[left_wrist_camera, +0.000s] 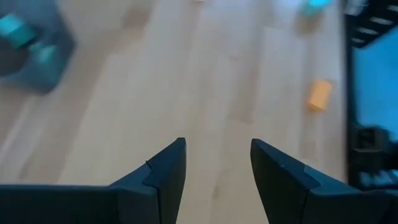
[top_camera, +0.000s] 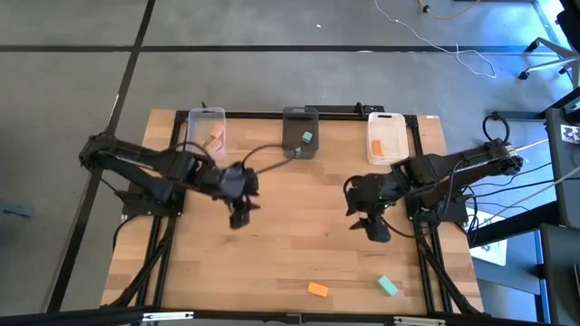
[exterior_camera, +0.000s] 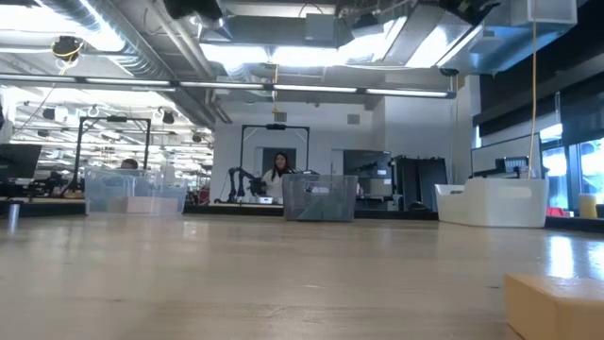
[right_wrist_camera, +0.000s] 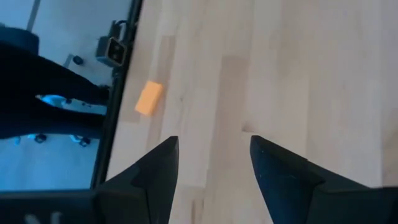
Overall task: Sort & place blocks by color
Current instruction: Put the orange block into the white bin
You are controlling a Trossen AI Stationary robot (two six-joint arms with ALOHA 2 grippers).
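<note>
Both hands hover spread and empty over mid-bench — left hand, right hand — with an orange block and teal block near the front edge, others seemingly binned.

I see a small orange rectangular block and a teal-green one lying flat near my counter's front edge.

From above I get even, fairly bright light on the table, with only soft shadows under the arms. My low view glares at the ceiling lights, and the near block is out of focus. The left wrist view is smeared, its bin blurred.
</note>
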